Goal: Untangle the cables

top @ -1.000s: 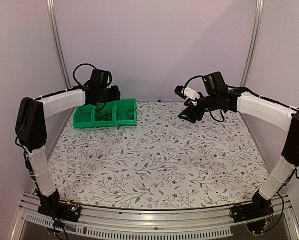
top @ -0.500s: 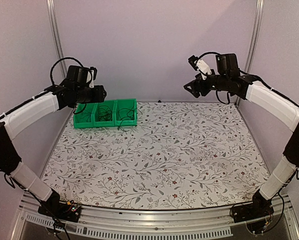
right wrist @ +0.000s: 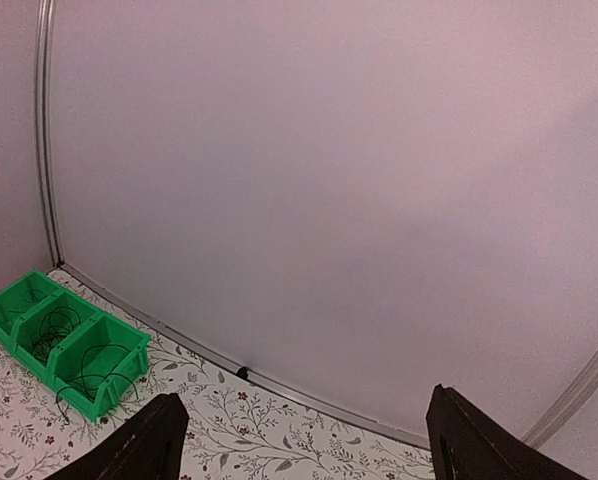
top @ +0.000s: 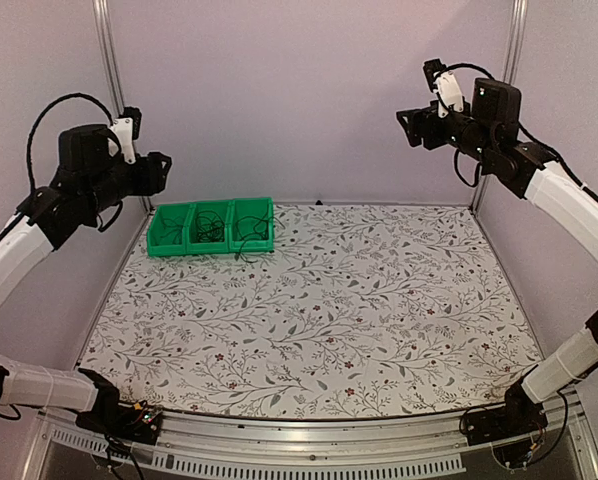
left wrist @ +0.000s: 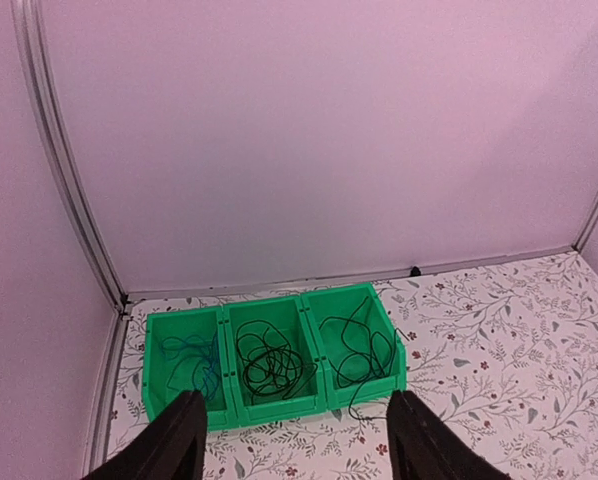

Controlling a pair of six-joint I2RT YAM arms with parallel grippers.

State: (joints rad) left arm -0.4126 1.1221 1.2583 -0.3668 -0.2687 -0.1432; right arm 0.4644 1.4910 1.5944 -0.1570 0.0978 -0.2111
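Observation:
The cables lie apart in a green three-compartment bin (top: 211,247) at the table's far left. In the left wrist view a bluish cable (left wrist: 191,357) is in the left compartment, a coiled black cable (left wrist: 267,362) in the middle one, and a black cable (left wrist: 359,350) in the right one, its end hanging over the front wall. My left gripper (top: 154,172) is open and empty, high above the bin's left side. My right gripper (top: 411,128) is open and empty, high at the back right. The bin also shows in the right wrist view (right wrist: 64,350).
The floral table cover (top: 329,310) spreads from the bin to the near edge. Pale walls (top: 309,90) close the back and sides, with metal corner posts (top: 107,60). A small dark knob (right wrist: 242,373) sits at the back wall's foot.
Both arms have risen and swung outward. The left gripper moved up and left away from the bin. The right gripper moved up and right toward the back corner. The cables stayed in the bin.

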